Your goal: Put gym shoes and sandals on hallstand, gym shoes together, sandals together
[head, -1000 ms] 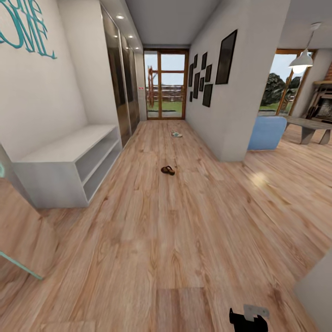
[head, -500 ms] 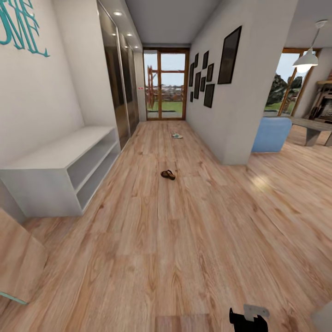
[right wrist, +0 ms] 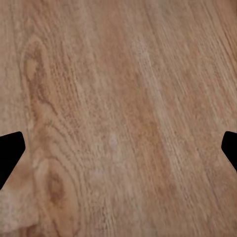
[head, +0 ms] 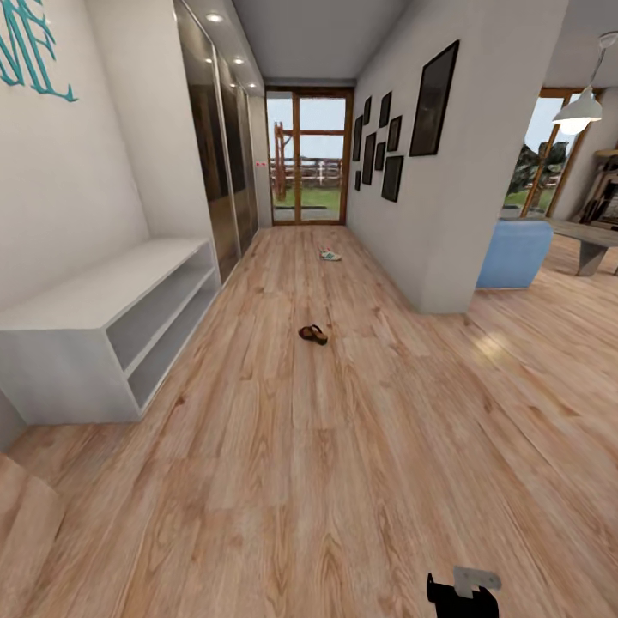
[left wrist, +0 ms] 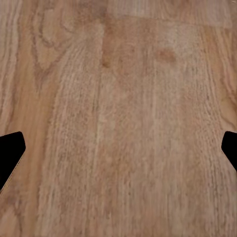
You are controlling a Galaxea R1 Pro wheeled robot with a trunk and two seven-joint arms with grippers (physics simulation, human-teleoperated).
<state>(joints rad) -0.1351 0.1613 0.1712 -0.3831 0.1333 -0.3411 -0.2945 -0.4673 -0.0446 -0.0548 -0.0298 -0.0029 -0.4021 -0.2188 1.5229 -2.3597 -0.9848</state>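
Rolling forward down the corridor now — the whole head view has slid since a second ago, so the hallstand (head: pixel 103 330) sits lower and further left in my picture than it did, and the slanted wooden panel (head: pixel 26 524) at the lower left has mostly dropped out of frame. That is my camera moving, not the furniture.

One dark-brown sandal (head: pixel 312 334) lies on the corridor floor (head: pixel 343 481) out in the middle of the planks, well apart from the hallstand's open front. Further down, near the glass door (head: pixel 309 159), I can make out one gym shoe (head: pixel 330 255) on the floor too — small, white with a hint of green; too far off for more. Both shelf levels and the flat top of the hallstand look bare from here.

Left end effector (left wrist: pixel 118 148): black fingertips at the two sides of the wrist picture, spread wide, only wood grain between them. Right end effector (right wrist: pixel 118 148): same story — fingers apart, nothing held, floor beneath. A black and grey bit of the rig (head: pixel 463 590) pokes in at the bottom edge of the head view.
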